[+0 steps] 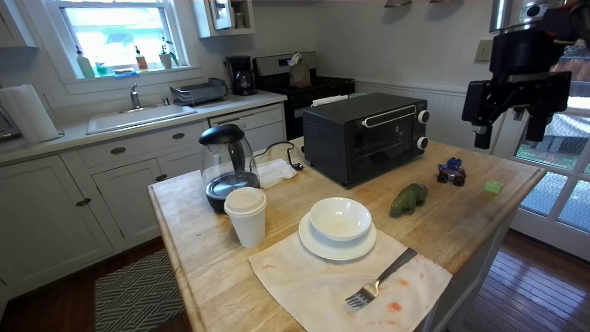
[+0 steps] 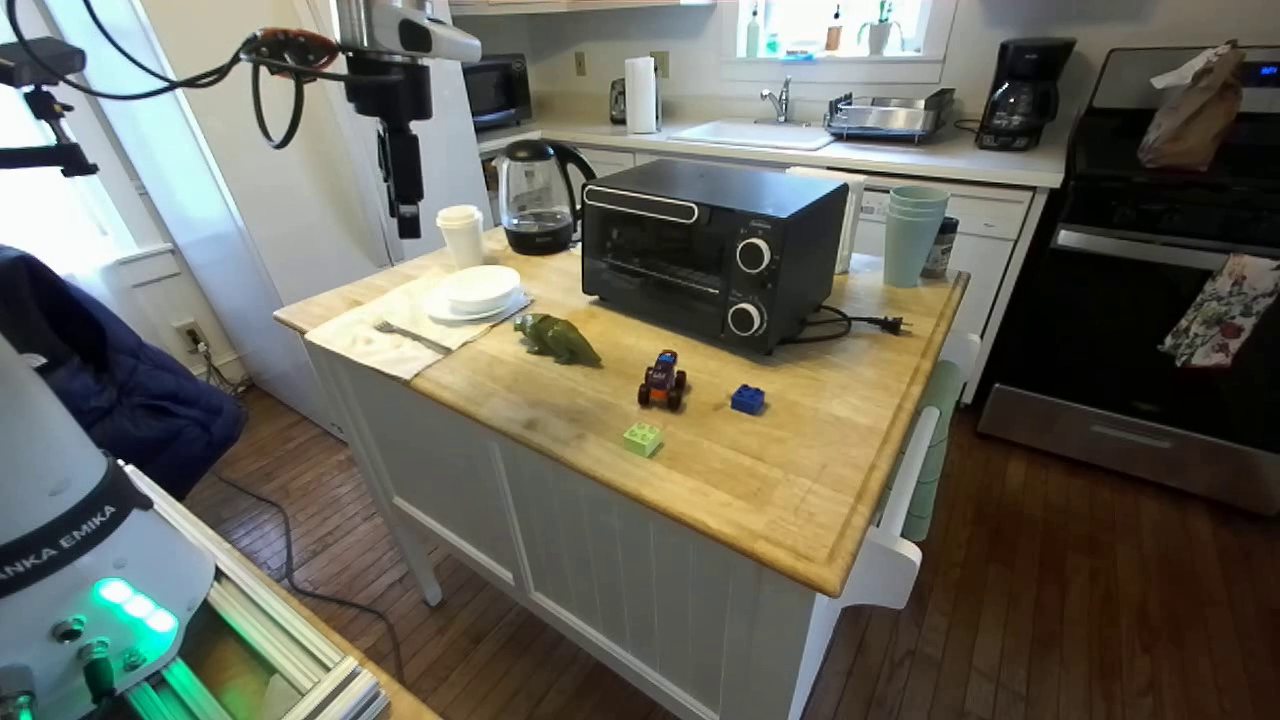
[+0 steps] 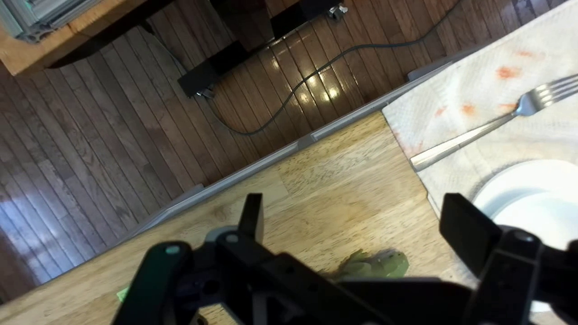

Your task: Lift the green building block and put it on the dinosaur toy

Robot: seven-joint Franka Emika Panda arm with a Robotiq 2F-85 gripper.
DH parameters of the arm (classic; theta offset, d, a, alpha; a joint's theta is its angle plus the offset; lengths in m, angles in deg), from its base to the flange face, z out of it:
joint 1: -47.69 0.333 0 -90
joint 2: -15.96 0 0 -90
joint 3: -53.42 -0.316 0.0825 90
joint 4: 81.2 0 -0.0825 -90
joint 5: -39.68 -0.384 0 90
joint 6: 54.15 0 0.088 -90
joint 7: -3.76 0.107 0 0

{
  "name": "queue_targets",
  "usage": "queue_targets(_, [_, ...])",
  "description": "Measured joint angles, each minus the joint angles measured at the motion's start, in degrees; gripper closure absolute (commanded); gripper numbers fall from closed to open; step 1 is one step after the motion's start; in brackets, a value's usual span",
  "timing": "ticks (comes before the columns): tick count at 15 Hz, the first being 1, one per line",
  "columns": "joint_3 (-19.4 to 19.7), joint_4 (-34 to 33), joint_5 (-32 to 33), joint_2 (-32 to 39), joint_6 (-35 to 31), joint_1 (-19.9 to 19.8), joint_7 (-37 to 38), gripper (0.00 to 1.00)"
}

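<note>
The green building block (image 1: 493,186) is a small light green block on the wooden table. It lies near the table's edge in both exterior views (image 2: 642,438). Its corner shows at the lower left of the wrist view (image 3: 122,294), mostly hidden by a finger. The dinosaur toy (image 1: 409,199) stands on the table between the white plate and the toy truck (image 2: 557,339). In the wrist view the dinosaur toy (image 3: 372,265) is partly hidden by the gripper body. My gripper (image 1: 508,133) is high above the table, open and empty (image 2: 405,215), its fingers wide apart (image 3: 354,212).
A toy truck (image 2: 662,380) and a blue block (image 2: 747,399) stand near the green block. A black toaster oven (image 1: 364,138) stands behind. A white bowl (image 1: 341,219) on a plate (image 1: 318,246), a fork (image 1: 380,279), a paper cup (image 1: 246,216) and a kettle (image 1: 230,166) are also there.
</note>
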Motion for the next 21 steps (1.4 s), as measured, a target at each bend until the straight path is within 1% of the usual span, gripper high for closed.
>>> queue_targets(5, [1.2, -0.1, 3.5, 3.8, -5.0, -5.3, 9.7, 0.00])
queue_targets(8, [3.2, -0.1, 4.9, 7.0, -5.9, -7.7, 14.5, 0.00])
queue_targets(10, [4.7, -0.2, 5.4, 9.4, -7.3, -8.6, 16.5, 0.00])
queue_targets(13, [7.3, -0.2, 5.4, 12.7, -10.3, -8.8, 17.2, 0.00])
queue_targets(16, [10.0, -0.2, 5.4, 15.6, -15.2, -8.9, 17.1, 0.00])
queue_targets(19, [13.0, -0.2, 5.2, 18.2, -20.4, -9.1, 15.0, 0.00])
queue_targets(21, [14.5, -0.2, 3.8, 19.8, -22.3, -9.3, 13.0, 0.00])
